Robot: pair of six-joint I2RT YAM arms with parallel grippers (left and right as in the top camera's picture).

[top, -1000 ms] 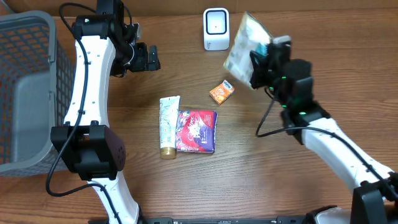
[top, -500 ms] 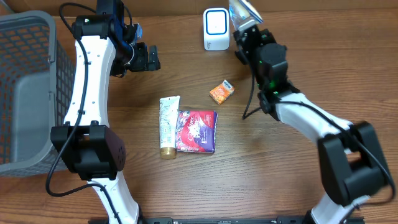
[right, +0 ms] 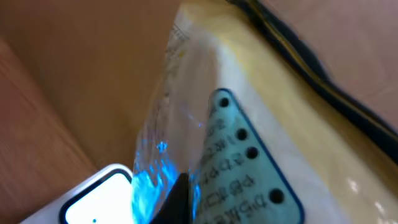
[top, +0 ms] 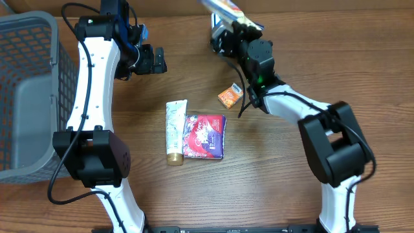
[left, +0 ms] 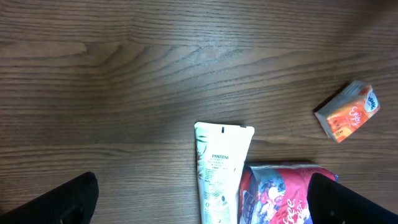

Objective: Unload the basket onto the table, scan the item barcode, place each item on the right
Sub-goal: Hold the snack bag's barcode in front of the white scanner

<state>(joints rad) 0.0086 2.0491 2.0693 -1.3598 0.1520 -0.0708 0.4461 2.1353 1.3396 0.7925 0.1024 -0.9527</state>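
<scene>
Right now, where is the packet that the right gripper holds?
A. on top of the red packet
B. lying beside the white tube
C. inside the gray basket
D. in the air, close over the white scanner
D: in the right wrist view the packet hangs just above the scanner, and blue light falls on its clear part.

The table (top: 259, 194) is brown wood with clear grain and a smooth, half-matt finish. The basket (top: 26, 39) looks like grey plastic mesh. The tube (left: 221, 168) is smooth white plastic with a little shine. The red packet (top: 204, 136) and the small orange packet (left: 348, 112) have glossy film wrappers. The yellow bag (right: 298, 112) is crinkled, shiny plastic film. The scanner (right: 99, 196) is smooth white plastic.
</scene>
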